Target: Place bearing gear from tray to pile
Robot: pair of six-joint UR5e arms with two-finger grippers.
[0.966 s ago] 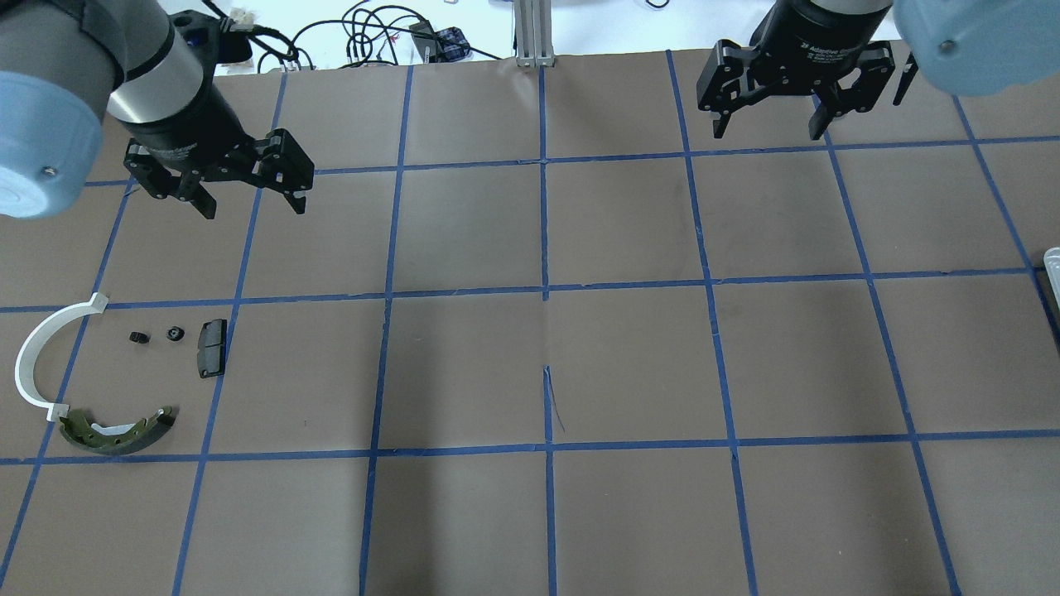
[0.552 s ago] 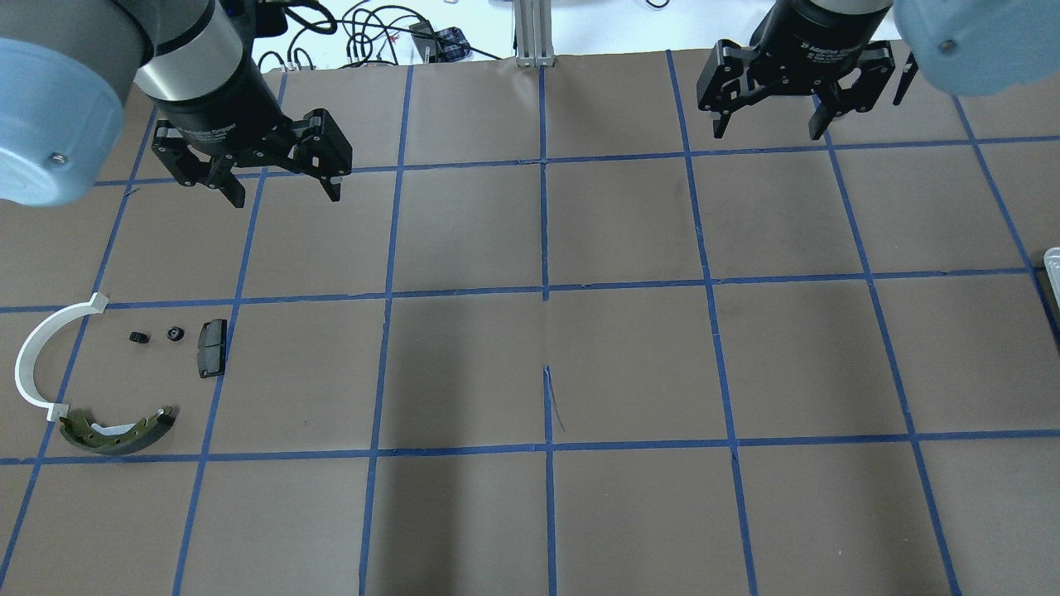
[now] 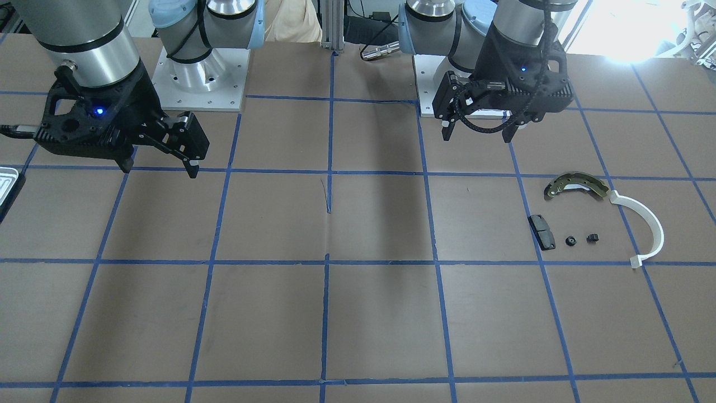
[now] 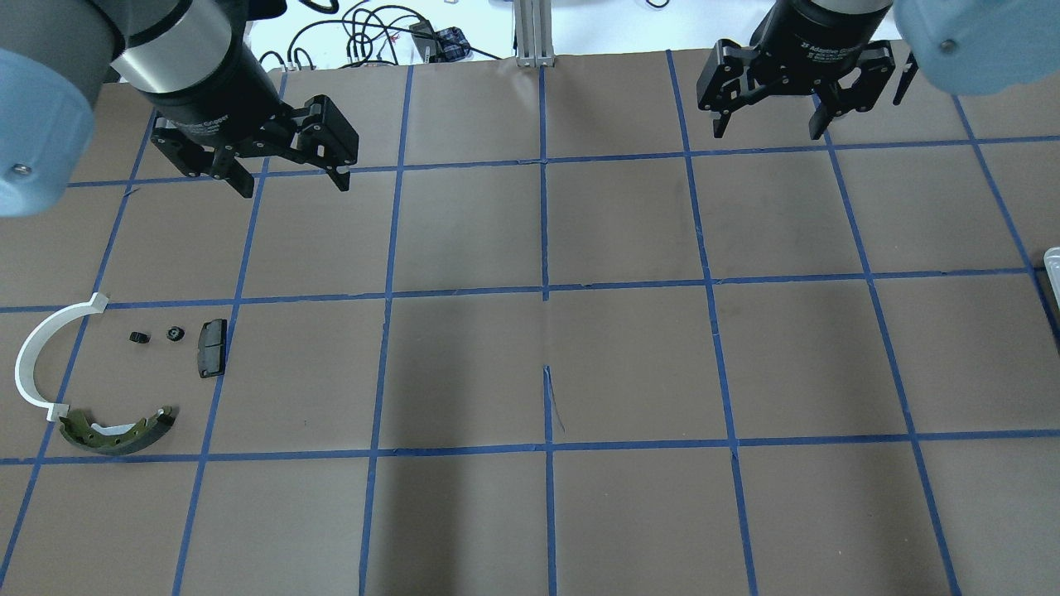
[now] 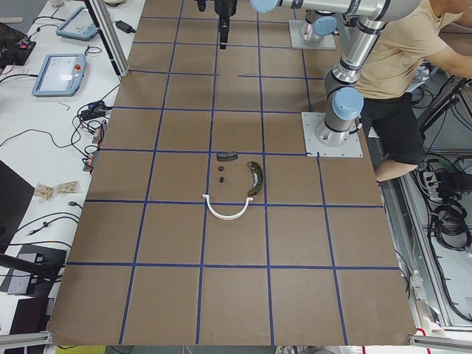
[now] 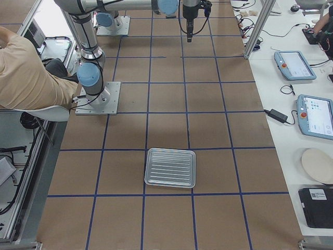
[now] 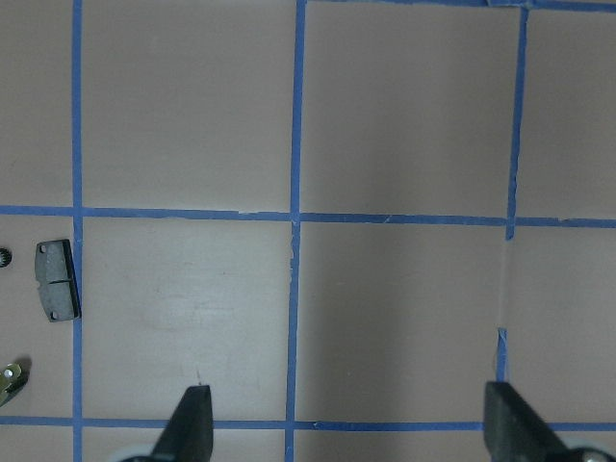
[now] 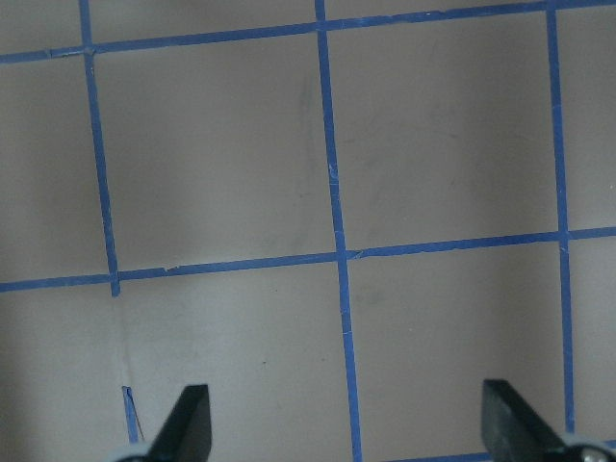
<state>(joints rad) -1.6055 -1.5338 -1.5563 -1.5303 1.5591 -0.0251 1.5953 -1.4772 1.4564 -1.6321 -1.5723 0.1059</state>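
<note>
Unit: Since one second ago, my left gripper [image 4: 294, 186] has travelled away from the brake pad [image 4: 211, 348], upward and toward centre. My right gripper [image 4: 768, 131] has not shifted. No part of the pile [image 4: 116, 372] has moved.

Operator: Report gripper states.

Unit: Left gripper: jaws spread wide, nothing held; the left wrist camera shows both fingertips [image 7: 192, 423] far apart over bare table [image 7: 404, 318]. Right gripper: jaws likewise spread wide, nothing held. Both hang above the table surface.

Operator: Locate the bearing gear.

Unit: One small black gear [image 4: 175, 334] lies just beside the brake pad, apart from it, on the side toward the white plastic arc [image 4: 37, 356]. A second small black gear [image 4: 139, 337] lies just beyond the first, farther from the pad. I cannot tell which of the two is the bearing gear. The brake shoe [image 4: 116, 430] lies near the pad on my side of it, one end at the arc's end.

Operator: Locate the tray.

Unit: The tray [image 6: 170, 167] sits well apart from the brake pad, at the opposite end of the table.
</note>
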